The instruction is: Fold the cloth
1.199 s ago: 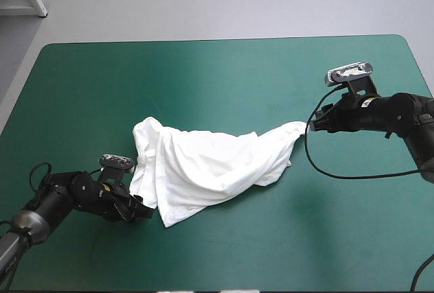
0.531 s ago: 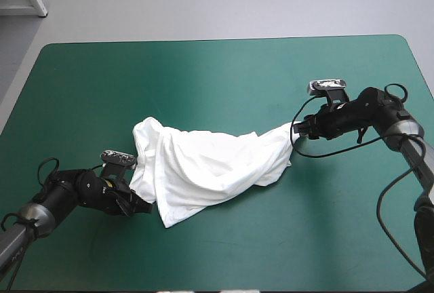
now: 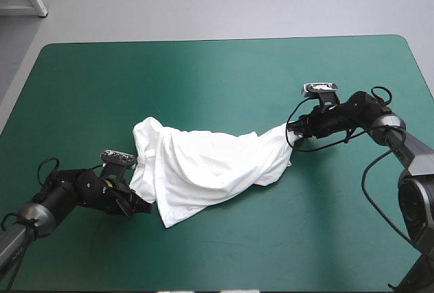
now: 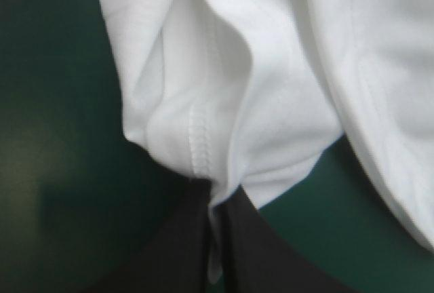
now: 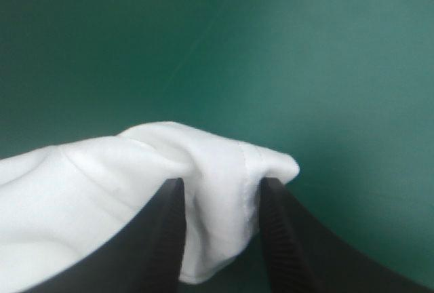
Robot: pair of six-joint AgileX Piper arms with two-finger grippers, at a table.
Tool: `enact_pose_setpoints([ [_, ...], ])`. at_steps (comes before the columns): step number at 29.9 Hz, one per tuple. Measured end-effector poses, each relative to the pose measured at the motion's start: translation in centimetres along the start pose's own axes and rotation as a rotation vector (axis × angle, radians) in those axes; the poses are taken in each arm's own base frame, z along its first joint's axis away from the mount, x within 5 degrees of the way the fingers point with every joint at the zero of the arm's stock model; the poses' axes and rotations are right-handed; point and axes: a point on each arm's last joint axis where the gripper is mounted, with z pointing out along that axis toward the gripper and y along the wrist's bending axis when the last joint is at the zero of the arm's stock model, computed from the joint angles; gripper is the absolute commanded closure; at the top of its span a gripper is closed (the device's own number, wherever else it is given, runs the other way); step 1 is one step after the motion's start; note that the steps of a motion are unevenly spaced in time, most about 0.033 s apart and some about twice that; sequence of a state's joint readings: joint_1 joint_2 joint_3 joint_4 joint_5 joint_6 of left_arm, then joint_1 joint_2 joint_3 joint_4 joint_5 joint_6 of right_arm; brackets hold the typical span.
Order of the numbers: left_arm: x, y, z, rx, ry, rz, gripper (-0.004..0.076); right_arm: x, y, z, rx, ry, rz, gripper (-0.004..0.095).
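Across the middle of the high view, a little low and left of centre, the white T-shirt [image 3: 210,167] lies in a crumpled, stretched heap on the teal-green cover [image 3: 203,76], with one tapering corner drawn out toward the right of the frame. At the lower left, my left gripper [image 3: 139,206] sits low against the heap's near-left edge. Its wrist view shows the black fingers [image 4: 176,252] pressed all but together with a stitched hem pinched between them, so I read that end as anchored. I judge it sits there to pin one corner while the opposite one is secured.

At the right of the frame, about mid-height, my right gripper [image 3: 293,133] meets the drawn-out tip. Its wrist view shows its fingers [image 5: 298,239] standing apart, one on each side of a hemmed fold that fills the gap between them. As far as I can see, the cloth is straddled, not squeezed. That placement looks to me like the set-up for a second grip: with both ends caught I could lift the shirt and spread it flat, which has to come before any fold. I'd say folding itself has not begun. My worry is that the tip is small and may slip out if the fingers shut too shallow
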State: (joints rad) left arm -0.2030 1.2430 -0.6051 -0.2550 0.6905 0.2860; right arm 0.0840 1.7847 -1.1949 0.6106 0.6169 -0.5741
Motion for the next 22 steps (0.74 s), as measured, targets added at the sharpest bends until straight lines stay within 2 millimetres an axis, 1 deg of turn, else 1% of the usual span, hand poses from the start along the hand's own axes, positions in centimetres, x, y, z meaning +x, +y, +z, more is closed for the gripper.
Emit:
enact_pose_setpoints([
  [3,0.0,0.0,0.0,0.000,0.000,0.000,0.0705,0.1,-0.2,0.7,-0.006,0.005,0.007,0.0796],
  [5,0.0,0.0,0.0,-0.002,-0.001,0.001,0.0705,0.2,-0.3,1.2,-0.008,0.012,0.008,0.0900],
  [6,0.0,0.0,0.0,-0.002,-0.001,0.002,0.0705,0.2,-0.4,1.3,-0.008,0.014,0.006,0.0925],
  [10,-0.2,0.1,0.0,-0.007,-0.016,0.007,0.0705,0.1,-0.4,1.5,-0.009,0.007,-0.028,0.0915],
  [13,-0.4,0.0,-0.4,-0.013,-0.050,0.013,0.0705,-0.2,-0.2,0.8,-0.010,-0.003,-0.049,0.0916],
  [14,-0.6,0.0,-0.9,-0.015,-0.070,0.017,0.0705,-0.4,0.0,0.3,-0.010,-0.017,-0.058,0.0916],
  [16,-1.1,-0.2,-2.0,-0.019,-0.117,0.028,0.0705,-1.1,0.7,-1.7,-0.011,-0.063,-0.084,0.0916],
  [19,-2.2,-0.5,-4.5,-0.025,-0.196,0.051,0.0705,-2.5,2.2,-5.9,-0.019,-0.158,-0.130,0.0916],
  [22,-3.5,-0.7,-8.1,-0.066,-0.294,0.100,0.0705,-3.5,4.2,-11.2,-0.028,-0.270,-0.194,0.0916],
])
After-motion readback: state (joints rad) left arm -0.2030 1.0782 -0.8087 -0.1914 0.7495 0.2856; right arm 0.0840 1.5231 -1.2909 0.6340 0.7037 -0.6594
